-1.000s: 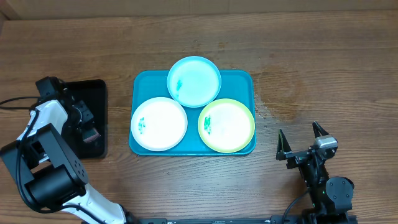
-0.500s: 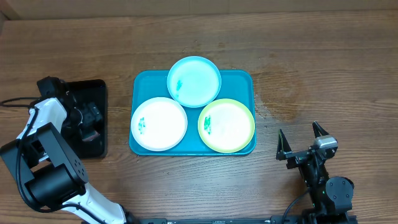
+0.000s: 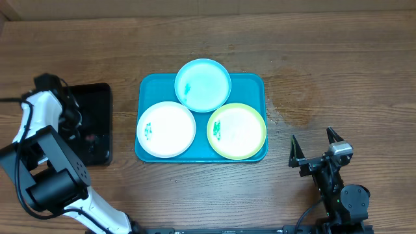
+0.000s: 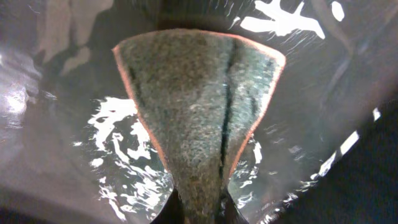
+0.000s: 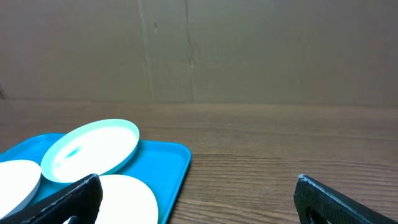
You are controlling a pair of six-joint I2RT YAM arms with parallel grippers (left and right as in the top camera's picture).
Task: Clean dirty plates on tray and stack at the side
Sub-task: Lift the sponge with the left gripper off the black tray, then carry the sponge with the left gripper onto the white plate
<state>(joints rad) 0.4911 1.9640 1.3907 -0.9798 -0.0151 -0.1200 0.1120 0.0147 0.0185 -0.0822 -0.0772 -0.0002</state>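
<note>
Brown wooden bench (image 3: 325, 52) under an overhead camera, with a cardboard wall behind it. No cleaning is done yet, judging by the plates. The white plate (image 3: 166, 129), light blue plate (image 3: 203, 84) and yellow-green rimmed plate (image 3: 236, 130) all lie on the turquoise tray (image 3: 257, 81), overlapping each other at their edges. All three show small green smears, and nothing is stacked at the side.

The left arm bends down over the black tray (image 3: 97, 97). The left claw (image 4: 199, 214) is closed tight, pinching one end of a green scouring sponge (image 4: 199, 106) just above the tray's wet, shiny floor. The turquoise tray lies well off to this claw's right.

The right claw (image 3: 311, 140) is held up above the near edge of the bench. Its jaws are spread wide and empty, pointing forward. The turquoise tray sits ahead and to its left.

All wiping and stacking remain.
</note>
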